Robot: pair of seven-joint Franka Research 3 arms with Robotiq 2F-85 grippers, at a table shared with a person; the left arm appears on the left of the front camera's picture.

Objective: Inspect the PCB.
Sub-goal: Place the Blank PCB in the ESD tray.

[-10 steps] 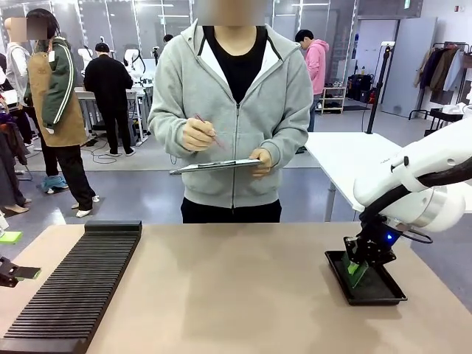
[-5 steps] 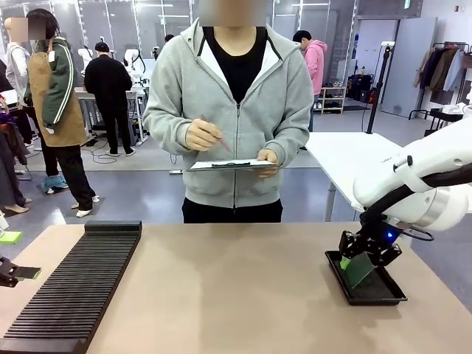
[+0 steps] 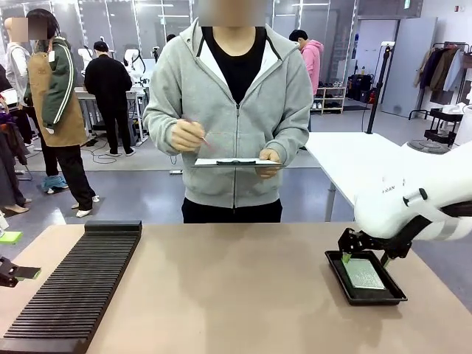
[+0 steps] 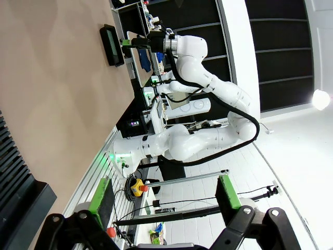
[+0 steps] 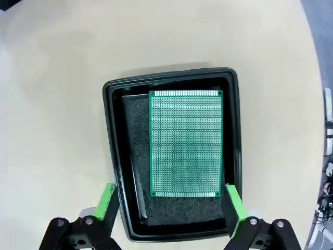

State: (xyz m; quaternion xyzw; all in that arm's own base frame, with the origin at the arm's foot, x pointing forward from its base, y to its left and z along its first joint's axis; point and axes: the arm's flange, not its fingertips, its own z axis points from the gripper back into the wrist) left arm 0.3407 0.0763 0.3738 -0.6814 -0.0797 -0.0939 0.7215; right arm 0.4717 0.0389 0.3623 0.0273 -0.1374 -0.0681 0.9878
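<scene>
Green perforated PCB (image 5: pixel 185 144) lying flat in a shallow black rectangular tray (image 5: pixel 113 156), near the table's (image 3: pixel 236 287) right edge.
The right gripper (image 5: pixel 169 205) hangs just above the tray with its jaws spread wide, holding nothing; the left gripper (image 4: pixel 164 200) sits by the table's left edge, jaws likewise apart and empty, beside a long black ribbed rack (image 3: pixel 74 287).

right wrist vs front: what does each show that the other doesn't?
Right wrist alone: the PCB's fine hole grid, and the dark foam under it in the tray.
Front alone: a person writing on a clipboard, a black slotted rack, and the left gripper at the table's edge.
Both: PCB flat in the tray, right gripper open above it, beige table.
</scene>
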